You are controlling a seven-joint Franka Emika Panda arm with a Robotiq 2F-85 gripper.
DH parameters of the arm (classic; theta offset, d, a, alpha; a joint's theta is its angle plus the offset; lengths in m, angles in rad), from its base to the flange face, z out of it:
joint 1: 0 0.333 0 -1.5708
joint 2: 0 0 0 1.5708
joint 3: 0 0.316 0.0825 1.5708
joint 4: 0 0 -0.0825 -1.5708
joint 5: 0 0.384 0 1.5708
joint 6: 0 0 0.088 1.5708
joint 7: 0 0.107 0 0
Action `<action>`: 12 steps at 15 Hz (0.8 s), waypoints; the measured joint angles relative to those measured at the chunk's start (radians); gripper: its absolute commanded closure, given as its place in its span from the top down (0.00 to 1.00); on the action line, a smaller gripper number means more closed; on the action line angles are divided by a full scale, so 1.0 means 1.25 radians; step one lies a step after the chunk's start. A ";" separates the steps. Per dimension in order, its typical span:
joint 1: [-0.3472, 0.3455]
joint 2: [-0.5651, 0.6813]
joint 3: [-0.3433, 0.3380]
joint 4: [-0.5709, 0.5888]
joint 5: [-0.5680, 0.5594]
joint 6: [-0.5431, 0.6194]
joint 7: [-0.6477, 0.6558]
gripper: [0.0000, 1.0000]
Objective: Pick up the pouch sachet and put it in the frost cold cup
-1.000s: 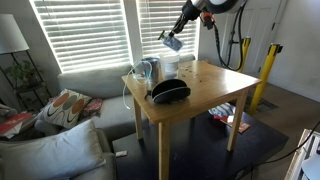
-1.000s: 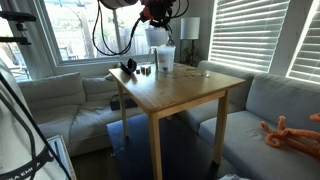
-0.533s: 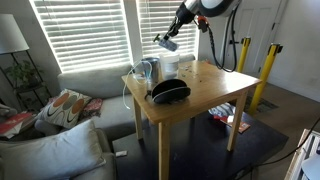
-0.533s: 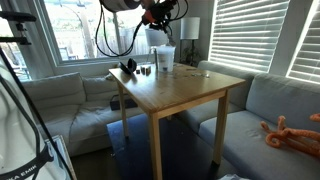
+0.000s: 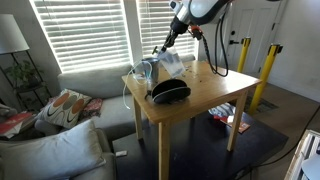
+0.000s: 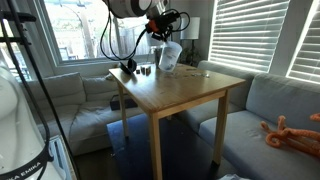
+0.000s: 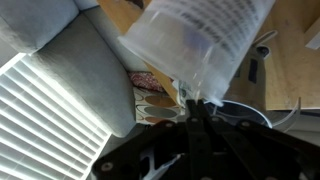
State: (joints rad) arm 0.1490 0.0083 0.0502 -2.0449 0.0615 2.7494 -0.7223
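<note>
Leaning off the upright, the frost cold cup [image 5: 172, 65] is seen on the far left part of the wooden table [image 5: 205, 98], just behind the black bowl-shaped object [image 5: 170, 92] and just right of a grey container [image 5: 145, 71]. In both exterior views the gripper [image 5: 165, 50] is held at the cup's upper rim, the arm reaching down to it from above. In an exterior view the cup [image 6: 170, 57] is shown near the table's [image 6: 185, 100] far edge, tipped under the gripper [image 6: 159, 37]. In the wrist view the cup's [image 7: 200, 40] frosted, printed wall fills the upper part, and the gripper [image 7: 195, 103] is set against its near edge. The fingers are seen close together, a narrow gap at most; whether anything is pinched between them cannot be told. The pouch sachet cannot be made out in any view.
</note>
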 measured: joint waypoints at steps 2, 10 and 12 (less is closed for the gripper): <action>0.000 0.027 0.000 0.020 0.001 -0.033 0.001 0.00; -0.023 0.069 0.013 0.072 -0.001 -0.102 0.024 0.58; -0.030 0.067 0.013 0.075 -0.001 -0.107 0.032 0.72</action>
State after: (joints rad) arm 0.1118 0.0927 0.0666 -1.9516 0.0600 2.6158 -0.6827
